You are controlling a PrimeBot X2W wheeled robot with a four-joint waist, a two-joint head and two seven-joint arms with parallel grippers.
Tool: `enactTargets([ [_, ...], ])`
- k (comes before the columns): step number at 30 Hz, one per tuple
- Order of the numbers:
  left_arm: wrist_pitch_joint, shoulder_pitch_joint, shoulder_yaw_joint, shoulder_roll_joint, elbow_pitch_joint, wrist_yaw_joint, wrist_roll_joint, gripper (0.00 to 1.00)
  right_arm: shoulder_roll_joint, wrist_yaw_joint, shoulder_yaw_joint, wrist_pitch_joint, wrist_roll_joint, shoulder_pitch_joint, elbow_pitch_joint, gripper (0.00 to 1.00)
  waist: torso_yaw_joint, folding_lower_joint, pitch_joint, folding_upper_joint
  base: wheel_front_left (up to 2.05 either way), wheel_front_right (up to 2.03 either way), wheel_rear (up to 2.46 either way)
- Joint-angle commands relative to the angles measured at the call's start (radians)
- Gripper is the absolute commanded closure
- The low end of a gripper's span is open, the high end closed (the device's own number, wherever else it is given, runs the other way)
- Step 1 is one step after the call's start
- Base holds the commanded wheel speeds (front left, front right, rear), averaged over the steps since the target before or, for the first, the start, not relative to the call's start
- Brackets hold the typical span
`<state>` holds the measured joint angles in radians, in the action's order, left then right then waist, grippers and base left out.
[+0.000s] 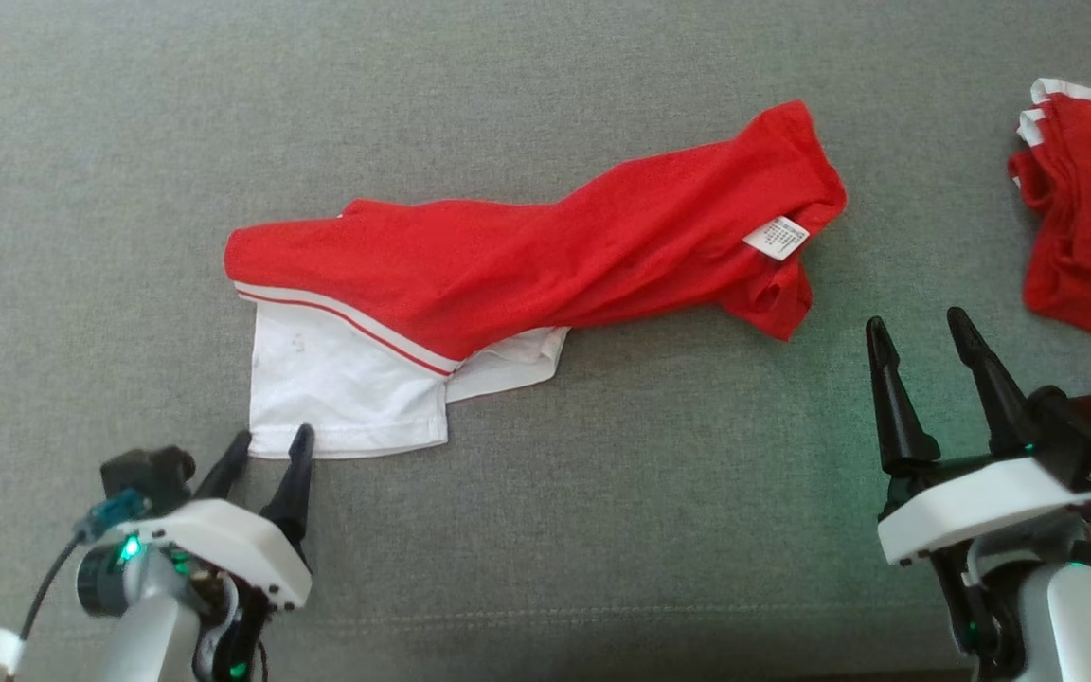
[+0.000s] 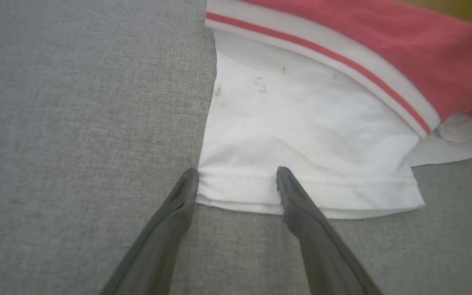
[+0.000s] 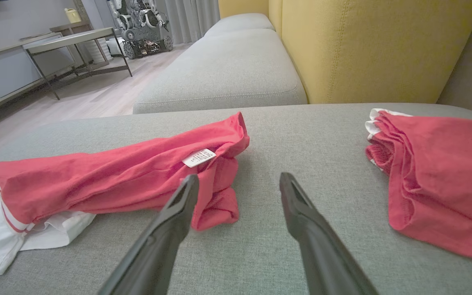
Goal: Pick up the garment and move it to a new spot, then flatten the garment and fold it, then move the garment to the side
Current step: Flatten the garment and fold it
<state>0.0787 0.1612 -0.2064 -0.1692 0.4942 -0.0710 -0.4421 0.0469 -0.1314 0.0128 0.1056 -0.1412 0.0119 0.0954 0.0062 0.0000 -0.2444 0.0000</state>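
A red and white garment (image 1: 527, 265) lies crumpled across the grey cushion (image 1: 602, 530), its white part (image 2: 301, 135) toward the near left and a white label (image 1: 777, 237) near its right end. My left gripper (image 1: 271, 450) stands open at the white hem's near left corner, one fingertip (image 2: 191, 178) beside the corner and the other fingertip (image 2: 283, 176) over the hem. At the lower right my right gripper (image 1: 920, 332) is open, nothing between its fingers, a little right of the garment's (image 3: 129, 176) red end.
A second red garment (image 1: 1090, 218) with white trim lies at the right edge of the cushion (image 3: 301, 123). Yellow back cushions (image 3: 367, 45) rise behind it. Another grey seat (image 3: 223, 69), a table (image 3: 72, 41) and wood floor lie beyond.
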Motion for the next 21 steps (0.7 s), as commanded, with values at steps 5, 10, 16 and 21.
enactTargets([
  [5, 0.002, 0.044, 0.009, -0.009, 0.063, -0.021, -0.008, 1.00, 0.003, 0.001, 0.019, -0.011, -0.009, 0.044, 0.028, 0.00, -0.002, 0.0000, -0.003, 0.0000, 0.00, 0.00, 0.00],
  [10, 0.039, 0.061, -0.006, -0.019, 0.067, -0.025, 0.008, 1.00, 0.003, 0.001, -0.009, -0.010, -0.003, 0.072, 0.008, 0.00, 0.006, 0.0000, -0.003, 0.0000, 0.00, 0.00, 0.00],
  [16, 0.083, 0.084, -0.018, -0.024, 0.044, -0.016, 0.030, 1.00, 0.008, 0.001, -0.046, 0.011, -0.013, 0.156, -0.101, 0.00, 0.032, 0.0000, -0.009, 0.0000, 0.00, 0.00, 0.00],
  [21, 0.092, 0.106, -0.032, -0.020, 0.037, -0.014, 0.038, 1.00, 0.024, 0.001, -0.015, 0.038, -0.054, 0.253, -0.214, 0.00, 0.059, 0.0000, -0.023, 0.0000, 0.00, 0.00, 0.00],
])
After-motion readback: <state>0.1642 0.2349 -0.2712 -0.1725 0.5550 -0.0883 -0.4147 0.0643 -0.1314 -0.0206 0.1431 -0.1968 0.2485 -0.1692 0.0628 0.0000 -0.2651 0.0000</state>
